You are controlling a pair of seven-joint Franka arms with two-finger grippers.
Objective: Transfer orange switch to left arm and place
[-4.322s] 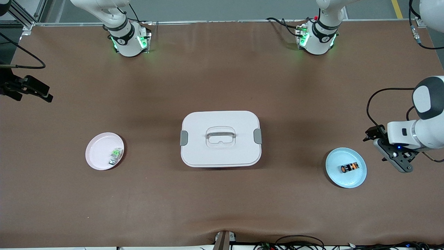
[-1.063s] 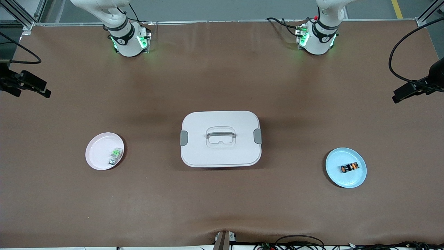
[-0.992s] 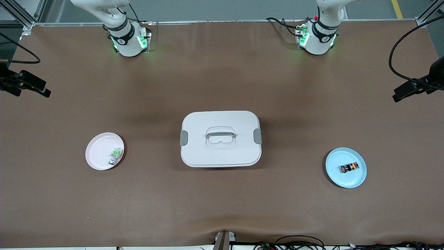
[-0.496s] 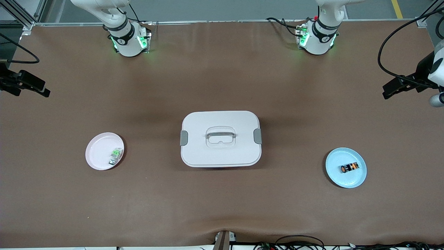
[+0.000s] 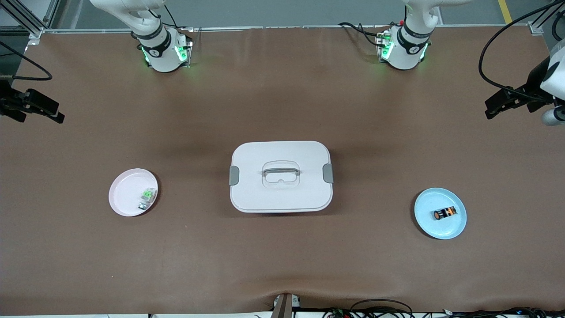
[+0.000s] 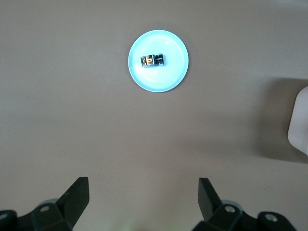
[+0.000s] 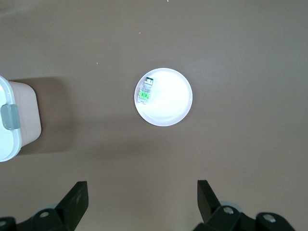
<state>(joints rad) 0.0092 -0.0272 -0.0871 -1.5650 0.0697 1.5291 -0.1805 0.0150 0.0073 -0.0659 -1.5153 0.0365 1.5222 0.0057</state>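
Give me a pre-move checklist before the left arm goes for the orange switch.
1. Orange switch lies on the blue plate: ok.
2. Left tool open and empty: ok.
3. Right tool open and empty, waiting at its end of the table: ok.
4. Box shut, in the middle between both plates: ok.
5. Pink plate has bare room beside the green part: ok.

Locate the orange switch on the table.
The orange switch lies on the blue plate toward the left arm's end of the table, well apart from the white box at the middle.
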